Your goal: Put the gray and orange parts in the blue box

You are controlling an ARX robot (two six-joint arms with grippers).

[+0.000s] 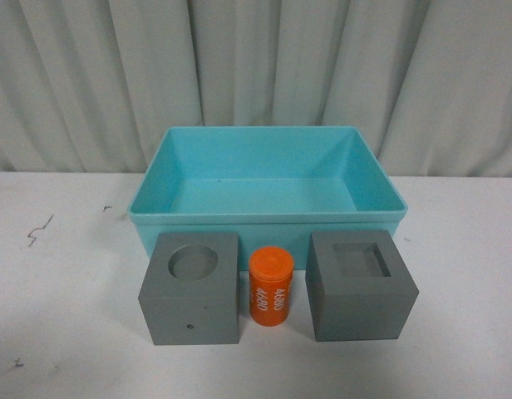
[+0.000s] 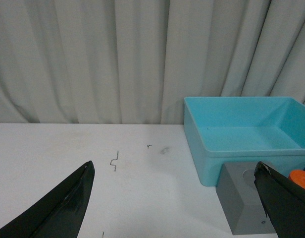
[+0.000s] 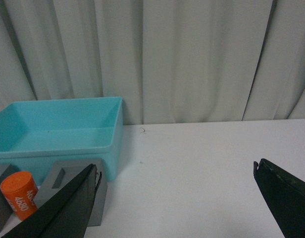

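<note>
The blue box [image 1: 267, 218] stands empty at the middle back of the white table. In front of it sit a gray cube with a round recess [image 1: 191, 289], an upright orange cylinder printed "4680" [image 1: 269, 287] and a gray cube with a square recess [image 1: 361, 285]. Neither arm shows in the front view. My left gripper [image 2: 175, 171] is open over bare table, to the left of the round-recess cube [image 2: 241, 206] and the box [image 2: 244, 134]. My right gripper [image 3: 176, 171] is open, to the right of the square-recess cube [image 3: 63, 181], the cylinder [image 3: 20, 194] and the box [image 3: 58, 130].
A pale pleated curtain [image 1: 256, 75] hangs behind the table. Small dark marks [image 1: 38, 229] dot the white tabletop at the left. Bare table lies to the left and right of the parts.
</note>
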